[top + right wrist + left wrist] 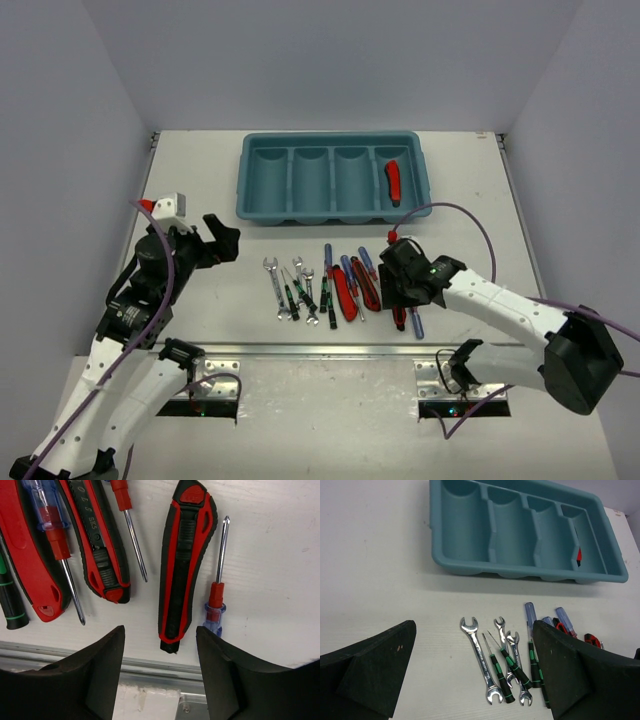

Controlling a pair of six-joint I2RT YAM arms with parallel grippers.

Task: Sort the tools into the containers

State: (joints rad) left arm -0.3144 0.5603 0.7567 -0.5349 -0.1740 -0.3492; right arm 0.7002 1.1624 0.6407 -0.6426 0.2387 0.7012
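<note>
The teal tray (330, 137) lies at the far middle of the table, with one red-and-black utility knife (393, 182) in its rightmost compartment. The other three compartments look empty. Silver wrenches (275, 288), green-black drivers (300, 295), blue-handled screwdrivers (350, 270) and red-black knives (345, 292) lie in a row in front of it. My right gripper (400, 300) is open and low over the row's right end. In the right wrist view its fingers (100, 670) straddle the near end of one knife (182, 565). My left gripper (222, 240) is open and empty, left of the wrenches (480, 657).
A blue-handled screwdriver (218, 575) lies just right of the straddled knife, and two more knives (97, 540) lie to its left. The table's metal front edge (165, 672) runs just behind my right fingers. Grey walls enclose the table on three sides.
</note>
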